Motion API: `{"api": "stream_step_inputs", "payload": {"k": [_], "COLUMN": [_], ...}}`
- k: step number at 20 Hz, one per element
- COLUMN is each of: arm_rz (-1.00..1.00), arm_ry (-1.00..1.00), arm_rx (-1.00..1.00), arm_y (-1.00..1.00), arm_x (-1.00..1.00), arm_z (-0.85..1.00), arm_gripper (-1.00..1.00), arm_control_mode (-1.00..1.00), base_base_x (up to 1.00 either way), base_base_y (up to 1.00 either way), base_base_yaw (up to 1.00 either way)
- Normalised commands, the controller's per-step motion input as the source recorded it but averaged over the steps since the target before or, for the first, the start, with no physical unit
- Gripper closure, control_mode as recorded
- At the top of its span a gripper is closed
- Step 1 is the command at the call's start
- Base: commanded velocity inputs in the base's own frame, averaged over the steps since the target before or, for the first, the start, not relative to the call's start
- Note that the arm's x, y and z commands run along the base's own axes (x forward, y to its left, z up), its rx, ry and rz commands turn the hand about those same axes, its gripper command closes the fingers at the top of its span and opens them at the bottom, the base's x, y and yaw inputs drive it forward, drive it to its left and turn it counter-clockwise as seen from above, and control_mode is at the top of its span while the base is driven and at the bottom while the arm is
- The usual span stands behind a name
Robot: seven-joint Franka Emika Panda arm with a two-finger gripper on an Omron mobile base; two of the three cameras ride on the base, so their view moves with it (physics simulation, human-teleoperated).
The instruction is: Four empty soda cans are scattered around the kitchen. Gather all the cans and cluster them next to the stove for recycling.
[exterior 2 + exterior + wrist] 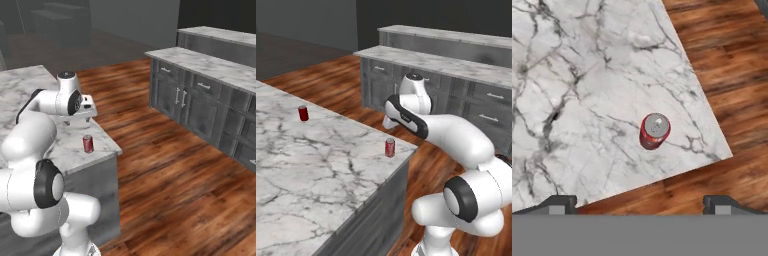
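Observation:
Two red soda cans stand upright on the white marble island. One can [390,147] [88,144] sits near the island's corner, close to both edges. The other can [303,113] stands farther back along the far edge. My gripper [641,204] hangs open above the corner can [655,131], which shows its silver top a little ahead of the wide-apart fingertips [559,204]. Nothing is between the fingers. The stove is out of view.
The marble island [316,170] ends in a sharp corner just beyond the near can, with wooden floor [165,165] below. A two-level grey cabinet run with a marble top [456,65] stands across the aisle.

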Motion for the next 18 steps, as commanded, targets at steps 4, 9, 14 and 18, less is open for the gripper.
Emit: {"api": "stream_step_inputs", "payload": {"k": [4, 9, 14, 18], "arm_rz": [0.0, 0.0, 0.0, 0.0], "arm_ry": [-0.07, -0.08, -0.03, -0.04], "arm_rx": [0.0, 0.0, 0.0, 0.0], "arm_y": [0.04, 0.04, 0.01, 0.01], "arm_x": [0.12, 0.16, 0.15, 0.19], "arm_z": [-0.15, -0.15, -0.17, -0.18], "arm_gripper": [-1.0, -1.0, -1.0, -1.0], "arm_control_mode": [-1.0, -1.0, -1.0, -1.0], "base_base_x": [0.0, 0.0, 0.0, 0.0], "base_base_y": [0.0, 0.0, 0.0, 0.0], "base_base_yaw": [0.0, 0.0, 0.0, 0.0]}}
